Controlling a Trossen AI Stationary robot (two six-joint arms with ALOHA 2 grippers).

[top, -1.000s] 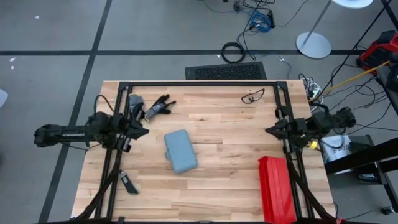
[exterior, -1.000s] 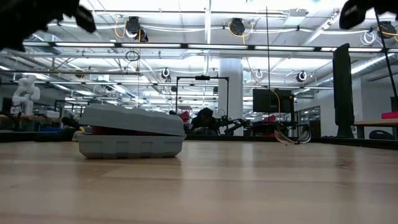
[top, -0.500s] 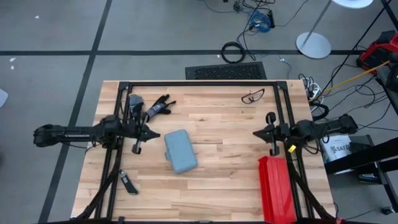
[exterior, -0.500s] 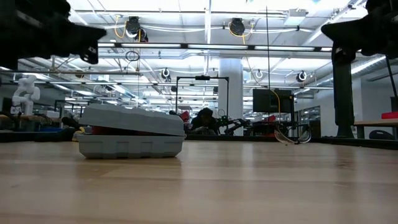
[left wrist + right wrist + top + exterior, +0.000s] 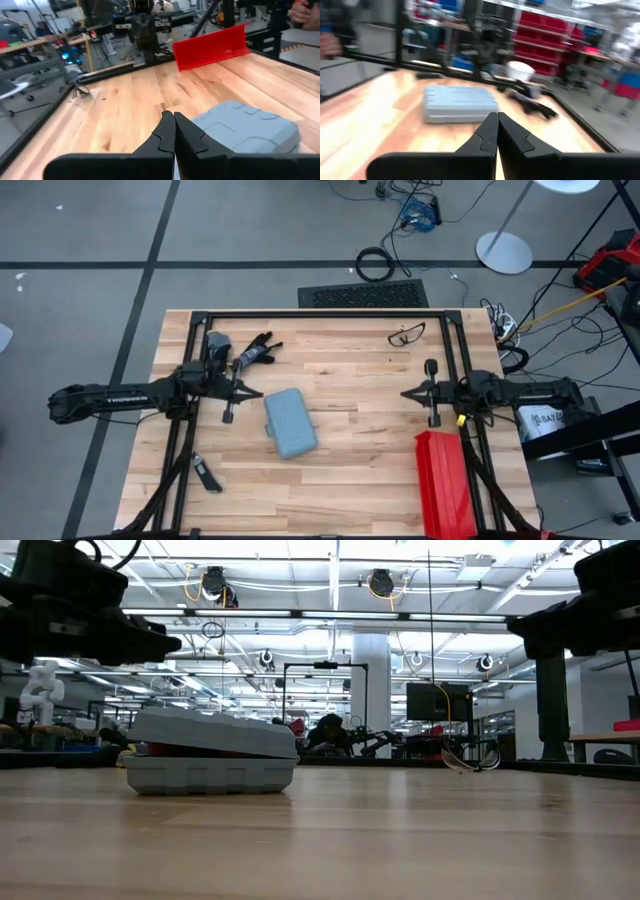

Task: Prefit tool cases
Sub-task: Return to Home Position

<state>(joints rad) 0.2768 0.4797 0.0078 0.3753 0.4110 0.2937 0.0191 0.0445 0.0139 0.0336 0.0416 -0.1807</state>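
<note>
At table (image 5: 370,470) centre | tool case (image 5: 290,423) | long axis front-to-back, slightly skewed

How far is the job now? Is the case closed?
Mostly done: the tool case lies lid down, though the low view shows a slight gap. In hand: nothing; left claw and right claw are shut, clear of it. Left: perhaps pressing the lid flat.

obstacles: blue-grey case (image 5: 290,423) centre, red box (image 5: 443,483) right-front | free: table (image 5: 370,440) between them
</note>
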